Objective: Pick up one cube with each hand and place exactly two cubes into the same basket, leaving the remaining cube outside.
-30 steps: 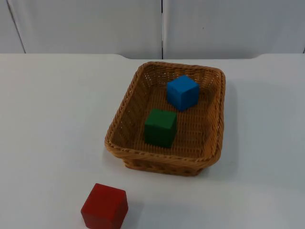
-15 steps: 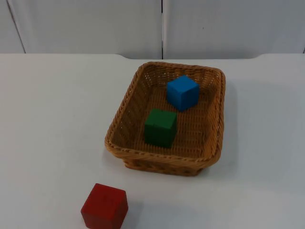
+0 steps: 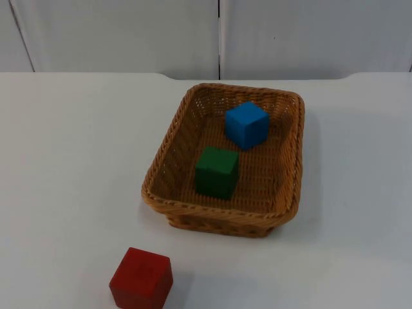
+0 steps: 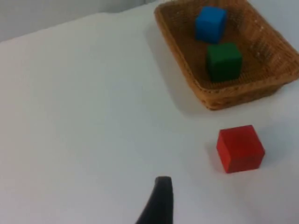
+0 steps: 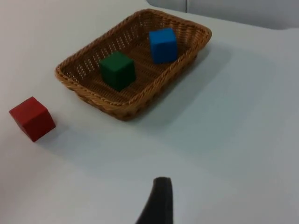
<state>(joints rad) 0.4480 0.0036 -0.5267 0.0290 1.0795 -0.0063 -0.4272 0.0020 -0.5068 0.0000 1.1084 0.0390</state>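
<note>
The white table [image 3: 71, 161] carries a wicker basket [image 3: 168, 143] holding 2 cubes, the blue cube [image 3: 246, 125] at 1 o'clock of the green cube [image 3: 217, 172]; the red cube [image 3: 141, 279] sits outside at the basket's 7 o'clock; I cannot tell either gripper's state.

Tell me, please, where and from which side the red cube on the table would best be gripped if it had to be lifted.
Probably from straight above, fingers closing on two opposite vertical faces of the red cube. It sits flat on the white table, apart from the wicker basket, so all four sides are free. Its faces sit slightly turned to the table edge, so the wrist should rotate to match.
</note>
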